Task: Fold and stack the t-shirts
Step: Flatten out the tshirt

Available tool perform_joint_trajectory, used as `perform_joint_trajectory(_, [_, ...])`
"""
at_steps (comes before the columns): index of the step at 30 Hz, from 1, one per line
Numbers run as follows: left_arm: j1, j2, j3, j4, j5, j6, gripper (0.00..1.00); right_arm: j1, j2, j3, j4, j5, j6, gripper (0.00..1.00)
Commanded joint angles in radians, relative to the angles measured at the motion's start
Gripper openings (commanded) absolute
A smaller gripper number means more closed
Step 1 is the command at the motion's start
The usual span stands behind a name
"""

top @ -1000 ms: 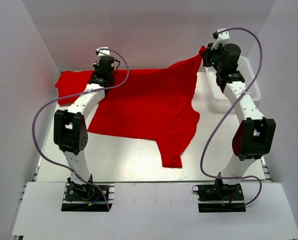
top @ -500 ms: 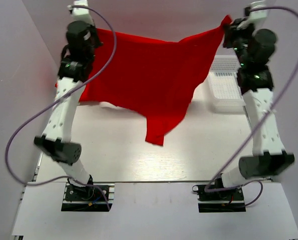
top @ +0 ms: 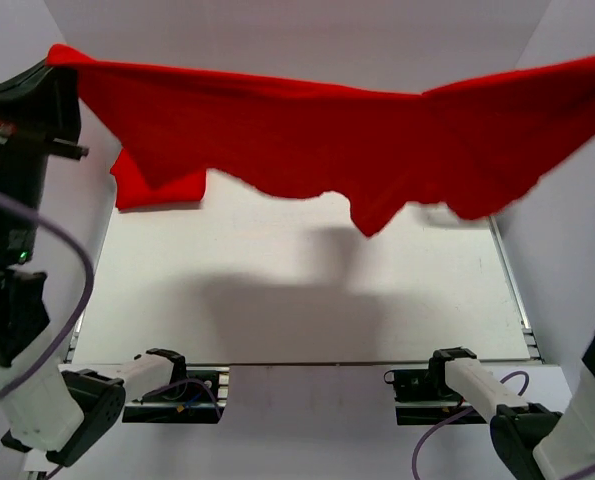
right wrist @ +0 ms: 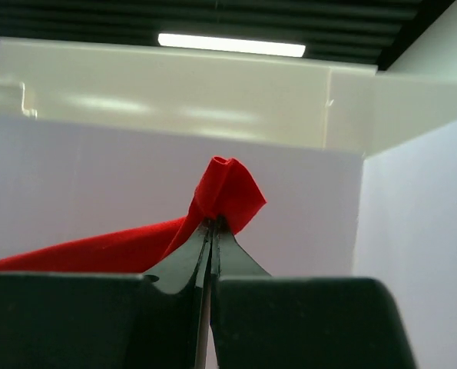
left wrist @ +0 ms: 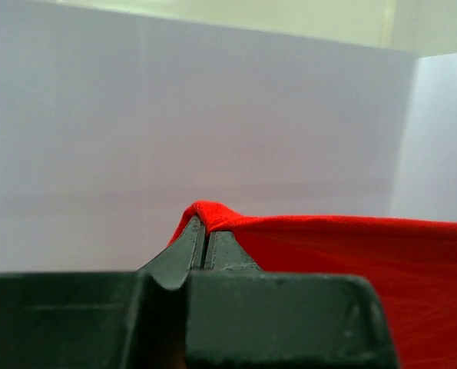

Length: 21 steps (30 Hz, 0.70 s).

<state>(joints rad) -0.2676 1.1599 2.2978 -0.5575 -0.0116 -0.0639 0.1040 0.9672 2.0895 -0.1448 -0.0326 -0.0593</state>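
One red t-shirt (top: 327,130) hangs spread out high above the table, stretched nearly across the whole top view with its lower edge sagging in the middle. My left gripper (top: 59,56) holds its left corner at the top left. In the left wrist view the left gripper (left wrist: 205,229) is shut on the cloth (left wrist: 351,254). In the right wrist view the right gripper (right wrist: 213,224) is shut on a bunched corner of the cloth (right wrist: 228,191); in the top view it lies beyond the right edge. A second red t-shirt (top: 155,188) lies on the table at the back left.
The white table (top: 307,300) lies far below the hanging shirt, which casts a shadow on it. White walls close in on the left, right and back. Both arm bases (top: 172,385) (top: 437,385) sit at the near edge.
Both arms have risen steeply and moved apart, lifting the shirt off the table and pulling it taut. The second shirt at the back left has come into view.
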Motion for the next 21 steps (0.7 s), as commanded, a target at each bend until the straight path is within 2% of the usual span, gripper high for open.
perform_joint_trajectory(1, [0.010, -0.003, 0.005, -0.055, 0.091, -0.028, 0.00, -0.006, -0.002, 0.020, -0.010, 0.072, -0.031, 0.00])
perform_joint_trajectory(7, [0.010, -0.035, 0.005, -0.055, 0.116, -0.028, 0.00, -0.009, -0.009, 0.044, 0.034, 0.079, -0.017, 0.00])
perform_joint_trajectory(10, [0.010, -0.014, -0.062, -0.064, 0.099, -0.037, 0.00, -0.006, 0.008, 0.012, 0.036, 0.095, -0.016, 0.00])
perform_joint_trajectory(11, [0.010, -0.014, -0.095, -0.049, 0.076, -0.037, 0.00, -0.006, 0.010, -0.067, 0.045, 0.099, -0.017, 0.00])
perform_joint_trajectory(12, [0.010, -0.014, -0.166, -0.024, 0.052, -0.037, 0.00, -0.006, 0.013, -0.136, 0.069, 0.106, -0.014, 0.00])
perform_joint_trajectory(13, [0.010, -0.014, -0.207, -0.013, 0.036, -0.048, 0.00, -0.006, 0.016, -0.137, 0.097, 0.118, -0.013, 0.00])
perform_joint_trajectory(14, [0.010, -0.014, -0.250, -0.002, 0.036, -0.048, 0.00, -0.006, 0.019, -0.246, 0.112, 0.129, -0.016, 0.00])
perform_joint_trajectory(18, [0.010, 0.020, -0.565, 0.096, -0.040, -0.080, 0.00, -0.007, 0.074, -0.444, 0.220, 0.077, -0.014, 0.00])
perform_joint_trajectory(20, [0.010, 0.075, -0.664, 0.158, -0.088, -0.108, 0.00, -0.007, 0.120, -0.558, 0.270, 0.062, -0.008, 0.00])
perform_joint_trajectory(21, [0.010, 0.099, -0.757, 0.181, -0.103, -0.108, 0.00, -0.006, 0.131, -0.597, 0.316, 0.003, -0.008, 0.00])
